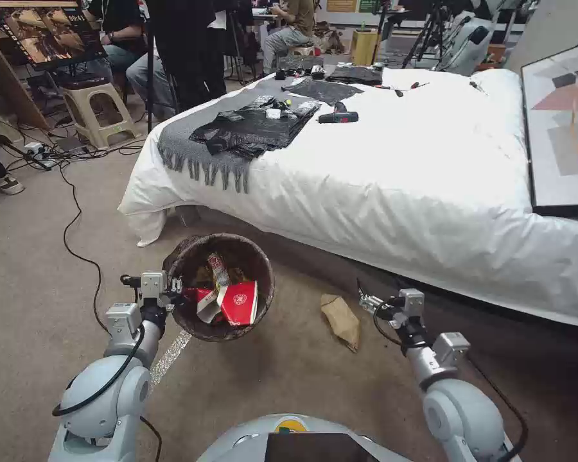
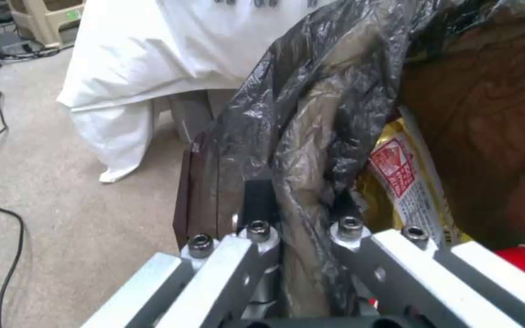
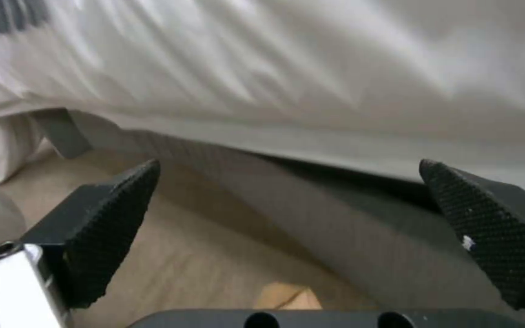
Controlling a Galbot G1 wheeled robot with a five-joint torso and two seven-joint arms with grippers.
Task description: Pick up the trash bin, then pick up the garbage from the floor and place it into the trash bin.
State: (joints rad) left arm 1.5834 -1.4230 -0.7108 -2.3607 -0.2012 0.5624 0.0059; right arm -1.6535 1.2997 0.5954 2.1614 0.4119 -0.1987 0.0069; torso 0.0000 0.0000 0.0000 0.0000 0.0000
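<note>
The trash bin (image 1: 260, 276), lined with a dark crinkly bag, hangs just above the floor (image 1: 289, 372) beside the bed, with my left gripper (image 1: 175, 287) shut on its rim. Inside it lie red-and-white paper cups (image 1: 237, 301) and a yellow snack wrapper. In the left wrist view the fingers (image 2: 258, 200) pinch the bag-covered rim (image 2: 305, 136), and a yellow wrapper (image 2: 402, 177) shows inside. A crumpled brown paper bag (image 1: 341, 319), a piece of garbage, lies on the carpet between the bin and my right gripper (image 1: 366, 300). My right gripper (image 3: 287, 228) is open, above the paper bag (image 3: 287, 296).
A bed (image 1: 430, 186) with a hanging white sheet runs along the far side, close behind the bin and the paper bag. A black cable (image 1: 70, 237) snakes over the carpet at left. A plastic stool (image 1: 96, 109) and seated people are far left.
</note>
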